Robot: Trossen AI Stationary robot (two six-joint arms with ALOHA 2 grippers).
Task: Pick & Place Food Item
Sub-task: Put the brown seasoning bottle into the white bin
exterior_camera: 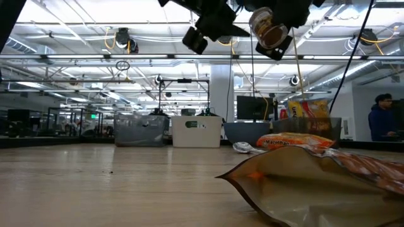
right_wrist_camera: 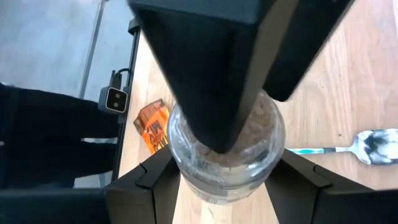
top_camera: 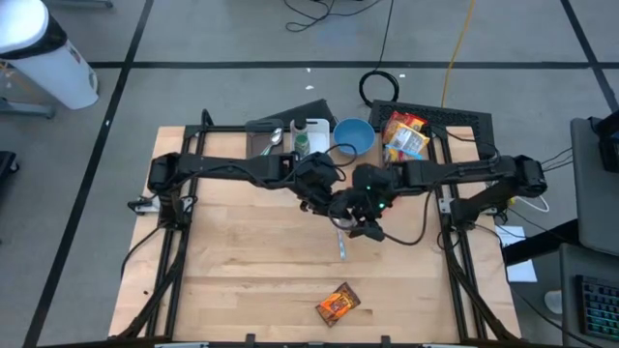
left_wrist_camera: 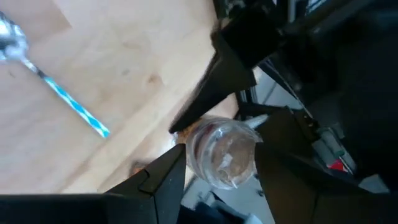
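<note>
Nearest the low camera we find a crumpled orange snack pouch (exterior_camera: 328,173) lying flat on the table (exterior_camera: 95,183), with a blue-handled spoon (top_camera: 341,242) farther back under the arms. Above mid-table both arms meet, well clear of the wood. We note a small clear jar (exterior_camera: 268,28) with brownish contents, held aloft between them. The right claw (right_wrist_camera: 227,165) is clenched around the jar's glass body, one finger on each side. The left claw (left_wrist_camera: 217,165) also has a finger on either side of the same jar, from the opposite direction; we judge it grasping too, though actual contact is hard to confirm. The jar's long axis looks tilted rather than upright and lies roughly in line with the right claw's reach. Neither arm is nearer; the jar sits between both. We judge this a hand-over in mid-air. Beyond, at the table's far edge, stand a blue bowl (top_camera: 354,135), a green-and-white bottle (top_camera: 301,137) and bagged snacks (top_camera: 406,133).
</note>
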